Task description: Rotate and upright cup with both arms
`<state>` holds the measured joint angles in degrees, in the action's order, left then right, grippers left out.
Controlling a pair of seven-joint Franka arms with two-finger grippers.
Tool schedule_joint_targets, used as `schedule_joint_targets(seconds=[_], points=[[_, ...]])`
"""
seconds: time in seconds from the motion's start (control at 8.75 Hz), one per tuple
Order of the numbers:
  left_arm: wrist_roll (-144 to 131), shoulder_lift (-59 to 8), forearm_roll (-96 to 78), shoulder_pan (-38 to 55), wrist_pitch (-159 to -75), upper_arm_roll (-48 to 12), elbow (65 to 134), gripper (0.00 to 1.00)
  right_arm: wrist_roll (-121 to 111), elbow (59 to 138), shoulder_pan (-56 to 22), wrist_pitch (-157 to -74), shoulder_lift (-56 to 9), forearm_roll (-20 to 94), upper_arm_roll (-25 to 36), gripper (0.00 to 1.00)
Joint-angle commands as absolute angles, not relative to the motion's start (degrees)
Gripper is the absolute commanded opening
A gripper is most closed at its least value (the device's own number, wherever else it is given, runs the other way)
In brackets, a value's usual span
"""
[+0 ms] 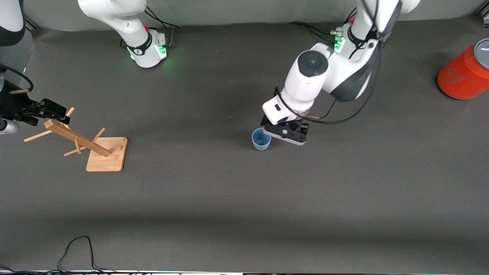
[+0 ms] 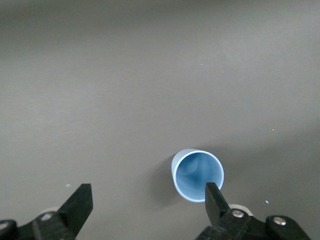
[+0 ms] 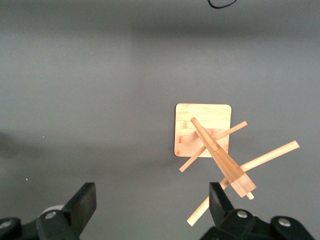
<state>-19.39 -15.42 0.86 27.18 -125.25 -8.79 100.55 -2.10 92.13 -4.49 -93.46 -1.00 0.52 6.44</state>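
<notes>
Pale-blue cup [image 1: 261, 139] upright on the desk [image 1: 244, 198], mouth up, just beside the spread, empty left gripper [image 1: 284, 131]. Right gripper [image 1: 53, 111] spread above the wooden rack [image 1: 91, 147], waiting.

high front camera; wrist cameras face down.
</notes>
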Motion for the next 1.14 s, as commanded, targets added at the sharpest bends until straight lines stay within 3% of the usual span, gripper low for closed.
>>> schedule_joint_targets(seconds=[0.0, 0.34, 0.69, 1.03], points=[[-17.51, -12.59, 0.70, 21.65, -113.17, -8.88, 95.21, 1.00, -1.93, 91.76, -4.66, -92.47, -0.62, 1.32, 6.68, 1.00], [-7.24, -6.18, 1.23, 9.11, -96.11, -8.79, 93.08, 1.00, -2.02, 91.76, -4.66, -92.20, -0.53, 0.88, 6.68, 1.00], [-0.89, -0.46, 1.84, -2.01, -87.12, -8.18, 93.95, 1.00, -2.02, 91.76, -4.66, -92.20, -0.53, 0.70, 6.68, 1.00], [2.28, 4.92, 2.64, 9.80, -87.19, 9.69, 100.01, 1.00, -2.02, 91.76, -4.66, -92.20, -0.53, 0.53, 6.77, 1.00]])
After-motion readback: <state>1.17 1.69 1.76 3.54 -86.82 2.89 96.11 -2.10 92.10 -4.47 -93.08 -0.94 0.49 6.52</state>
